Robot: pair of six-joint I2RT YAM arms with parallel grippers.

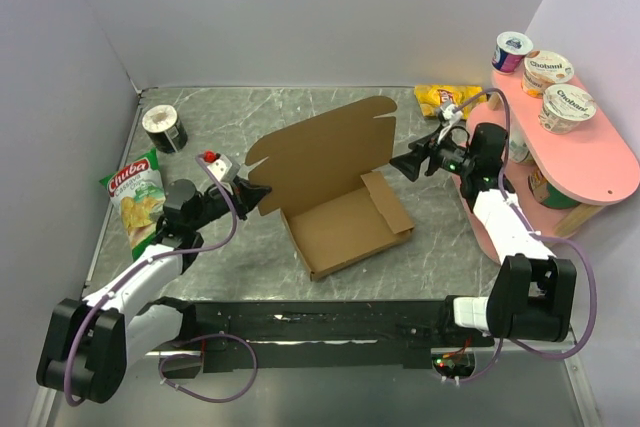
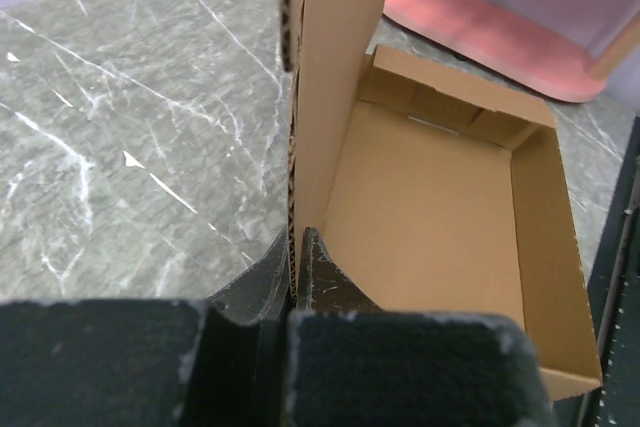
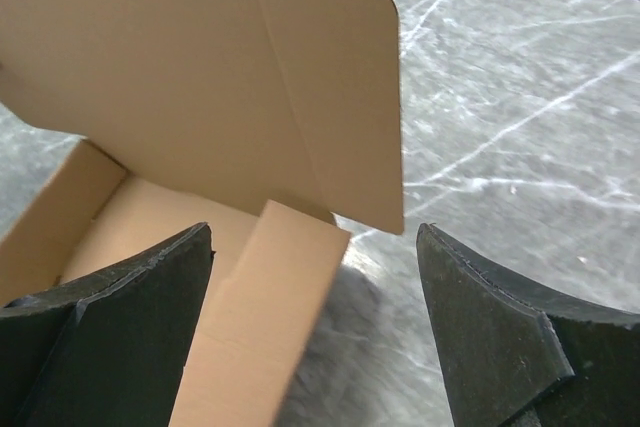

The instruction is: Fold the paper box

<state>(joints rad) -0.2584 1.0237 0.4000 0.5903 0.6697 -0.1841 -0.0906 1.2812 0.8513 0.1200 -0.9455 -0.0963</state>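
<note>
The paper box (image 1: 345,222) is a brown cardboard tray in the middle of the table, with its lid (image 1: 320,152) standing up behind it. My left gripper (image 1: 262,194) is shut on the lid's left edge. In the left wrist view the corrugated edge (image 2: 292,147) runs up from between the pinched fingertips of that gripper (image 2: 295,247), and the tray floor (image 2: 440,197) lies to its right. My right gripper (image 1: 405,162) hangs open by the lid's right end. In the right wrist view this gripper (image 3: 315,232) holds nothing, and the lid's rounded tab (image 3: 340,77) and a loose side flap (image 3: 270,307) lie ahead of it.
A green chips bag (image 1: 135,197) and a black-and-white roll (image 1: 163,127) lie at the left. A yellow snack bag (image 1: 445,99) sits at the back. A pink shelf (image 1: 590,162) with yogurt cups (image 1: 548,72) stands at the right.
</note>
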